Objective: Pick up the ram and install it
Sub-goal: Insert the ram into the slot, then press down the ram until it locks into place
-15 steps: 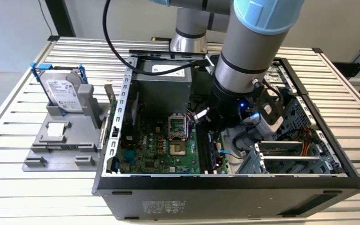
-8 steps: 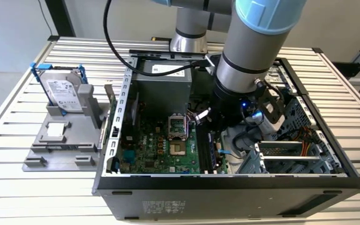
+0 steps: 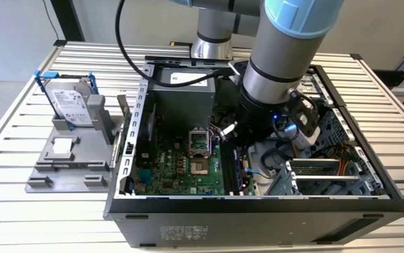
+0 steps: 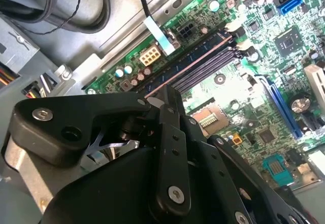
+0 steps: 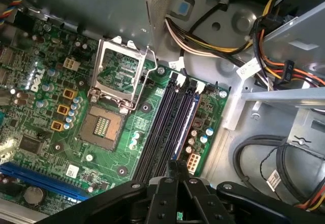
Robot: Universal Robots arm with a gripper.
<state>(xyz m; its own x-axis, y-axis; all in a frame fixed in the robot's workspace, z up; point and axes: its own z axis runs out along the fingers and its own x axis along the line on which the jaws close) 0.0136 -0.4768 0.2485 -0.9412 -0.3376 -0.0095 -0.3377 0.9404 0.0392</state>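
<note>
The ram [image 5: 187, 113] is a thin dark blue-black stick lying along one of the long memory slots [image 5: 161, 127] on the green motherboard [image 5: 45, 107], inside the open computer case [image 3: 258, 204]. In the second wrist view the ram [image 4: 190, 61] runs away from my black fingers [image 4: 165, 115]. My gripper [image 5: 176, 167] is low over the slots, shut on the middle of the ram. In the exterior view the arm [image 3: 272, 89] reaches down into the case and hides the gripper.
A metal CPU socket [image 5: 109, 117] lies beside the slots. Bundled power cables [image 5: 213, 43] and a drive cage [image 3: 328, 174] crowd the other side. Outside the case, a silver hard drive in a blue frame [image 3: 68, 100] and a green card [image 3: 124, 118] stand on a grey holder [image 3: 65, 158].
</note>
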